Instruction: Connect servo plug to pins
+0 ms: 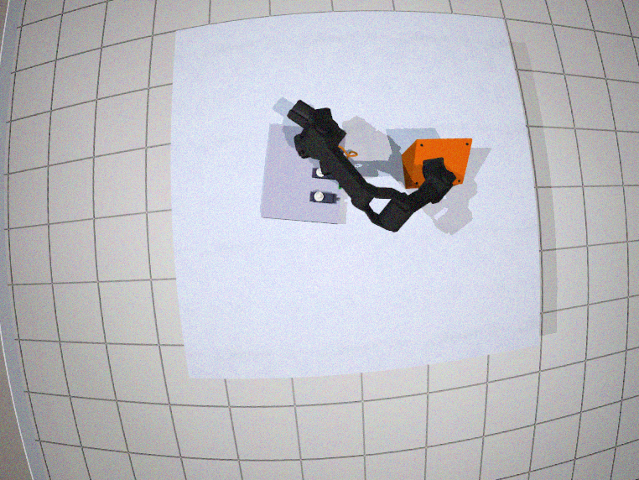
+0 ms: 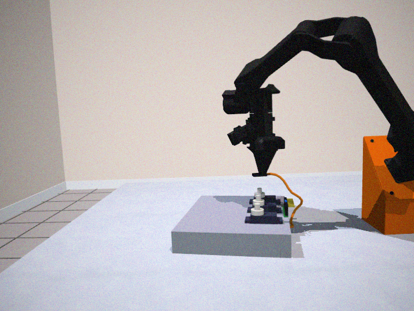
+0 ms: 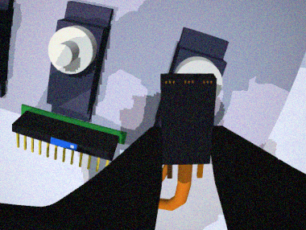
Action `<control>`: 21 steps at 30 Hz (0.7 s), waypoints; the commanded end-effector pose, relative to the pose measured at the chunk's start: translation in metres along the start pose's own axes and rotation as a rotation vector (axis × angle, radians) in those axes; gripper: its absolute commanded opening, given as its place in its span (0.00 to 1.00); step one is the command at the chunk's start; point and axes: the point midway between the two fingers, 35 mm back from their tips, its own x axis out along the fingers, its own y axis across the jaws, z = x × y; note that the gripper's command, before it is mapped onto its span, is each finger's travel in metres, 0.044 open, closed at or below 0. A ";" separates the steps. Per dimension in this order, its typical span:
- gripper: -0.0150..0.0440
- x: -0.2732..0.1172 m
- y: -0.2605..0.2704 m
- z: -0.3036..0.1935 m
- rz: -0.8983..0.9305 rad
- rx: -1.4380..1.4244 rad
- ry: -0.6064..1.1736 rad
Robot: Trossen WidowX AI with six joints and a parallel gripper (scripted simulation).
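Note:
My gripper (image 2: pixel 262 174) (image 3: pixel 186 137) is shut on the black plug (image 3: pixel 187 117) (image 2: pixel 256 174) and holds it level, a little above the grey holder block (image 2: pixel 230 244) (image 1: pixel 278 206). Three groups of tiny orange marks show at the plug's far edge in the wrist view. The orange lead (image 2: pixel 297 197) (image 3: pixel 183 193) leaves the plug's other end and hangs down past the block's edge. The pin row's black header (image 3: pixel 30 125) is at the lower left of the wrist view, its gold pins pointing down the view. A blue band (image 3: pixel 58 142) with a white dot (image 3: pixel 72 146) at its right end marks pins there.
Dark servos with white round horns stand on the block; one horn (image 3: pixel 72 50) shows behind the header, another (image 3: pixel 197 66) is partly hidden by the plug. A green board strip (image 3: pixel 76 122) runs behind the header. The orange arm base (image 1: pixel 444 149) (image 2: pixel 377 200) stands at the right.

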 end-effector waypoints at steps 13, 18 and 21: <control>0.25 0.000 0.044 -0.043 0.000 0.125 0.004; 0.25 0.002 0.057 -0.058 0.000 0.164 0.004; 0.25 0.004 0.065 -0.067 0.000 0.187 0.005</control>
